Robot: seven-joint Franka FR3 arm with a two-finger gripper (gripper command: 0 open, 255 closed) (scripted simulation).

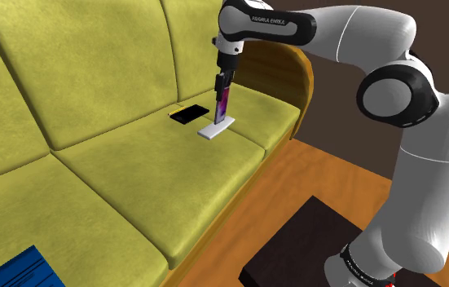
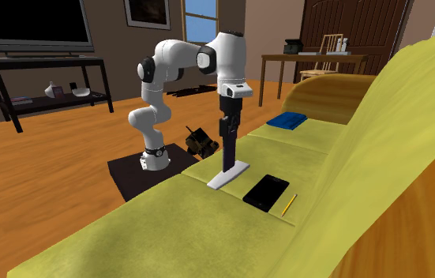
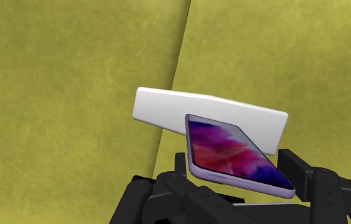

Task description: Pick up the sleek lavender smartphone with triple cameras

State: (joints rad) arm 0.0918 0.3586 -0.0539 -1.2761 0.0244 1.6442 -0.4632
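Phone [image 1: 222, 99] hangs nearly upright in the gripper [image 1: 220, 82], its long axis running straight down from the fingers. The top end is clasped between them and the bottom end points at the sofa [image 1: 133, 155]. In the wrist view the two black fingers [image 3: 304, 172] press on either side of the phone [image 3: 234, 156], spread wide across its width. It is a slim rectangle with rounded corners and a smooth lavender rim, and its glossy screen shows swirls of purple, magenta and red. The rear side is not visible.

Directly below the fingers a slab [image 1: 217, 128] lies on the seat cushion. It is plain white, flat and oblong with softened edges. The phone's lower end [image 2: 227, 154] reaches down to the slab [image 2: 229, 175], but whether they touch cannot be told. Just beside the slab, away from the arm, rests a flat black device [image 2: 266, 192] with a matte face, and a thin yellow pencil [image 2: 288, 205] lies along its far edge. The sofa is olive-yellow, with a mottled, suede-like cover and padded seams.
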